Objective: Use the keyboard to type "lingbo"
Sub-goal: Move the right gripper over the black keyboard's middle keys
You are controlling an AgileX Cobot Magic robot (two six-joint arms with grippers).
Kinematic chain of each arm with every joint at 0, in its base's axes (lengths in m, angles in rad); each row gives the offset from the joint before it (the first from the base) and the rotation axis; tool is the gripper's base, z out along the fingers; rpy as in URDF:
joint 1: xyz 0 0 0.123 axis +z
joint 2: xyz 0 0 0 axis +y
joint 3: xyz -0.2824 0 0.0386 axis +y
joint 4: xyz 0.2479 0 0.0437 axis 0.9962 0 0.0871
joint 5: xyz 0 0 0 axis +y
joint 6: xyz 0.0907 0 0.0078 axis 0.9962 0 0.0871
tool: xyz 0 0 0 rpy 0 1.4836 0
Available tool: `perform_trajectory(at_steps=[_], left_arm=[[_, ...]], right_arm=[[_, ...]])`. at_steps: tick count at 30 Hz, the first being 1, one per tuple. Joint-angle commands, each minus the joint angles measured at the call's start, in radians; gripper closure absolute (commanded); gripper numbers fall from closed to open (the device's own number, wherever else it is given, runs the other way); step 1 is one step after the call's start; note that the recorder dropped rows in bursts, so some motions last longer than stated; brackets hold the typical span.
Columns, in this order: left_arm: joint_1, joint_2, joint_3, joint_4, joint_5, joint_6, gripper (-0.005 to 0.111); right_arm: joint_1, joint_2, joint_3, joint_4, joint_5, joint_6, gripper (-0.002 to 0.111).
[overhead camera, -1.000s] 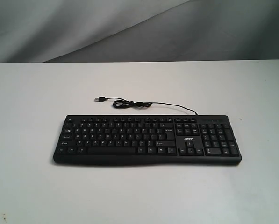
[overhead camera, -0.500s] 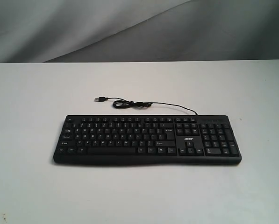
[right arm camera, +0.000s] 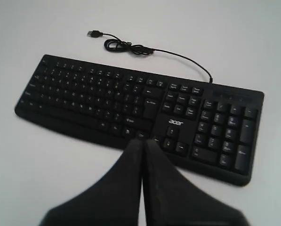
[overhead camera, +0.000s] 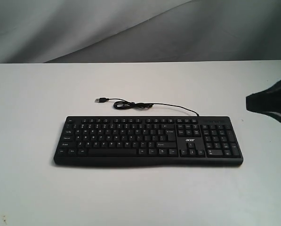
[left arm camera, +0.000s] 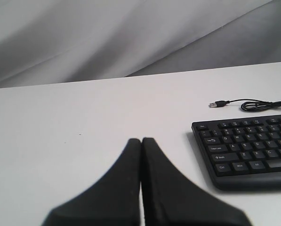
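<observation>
Newly in view: right claw (overhead camera: 251,101), fingers together, keyboard (overhead camera: 149,139) ahead and below. Left claw (left arm camera: 141,141) likewise closed, keyboard alongside. Typing not yet begun.

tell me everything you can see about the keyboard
The keyboard is a wide, flat, black full-size board, plastic by the look, with white key legends, a number pad at one end and a small white acer logo above the arrow keys. It lies flat on the white table. A thin black cable leaves its far edge, coils loosely and ends in a USB plug lying loose on the table. Only the table touches it; the right gripper hangs apart.
</observation>
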Motion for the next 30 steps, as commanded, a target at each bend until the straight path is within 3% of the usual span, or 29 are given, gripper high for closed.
perform_trajectory(at_steps=[1, 8, 18, 30], left_arm=[[0.002, -0.003, 0.004, -0.008, -0.005, -0.004, 0.106], [0.002, -0.003, 0.004, -0.008, -0.005, -0.004, 0.106], [0.002, -0.003, 0.004, -0.008, -0.005, -0.004, 0.106], [0.002, -0.003, 0.004, -0.008, -0.005, -0.004, 0.106]], right_arm=[[0.001, 0.084, -0.004, 0.136, -0.086, -0.016, 0.108], [0.090, 0.289, -0.017, 0.246, -0.090, -0.196, 0.108], [0.323, 0.548, -0.155, 0.244, -0.221, -0.185, 0.108], [0.333, 0.830, -0.450, 0.107, -0.153, -0.142, 0.108]])
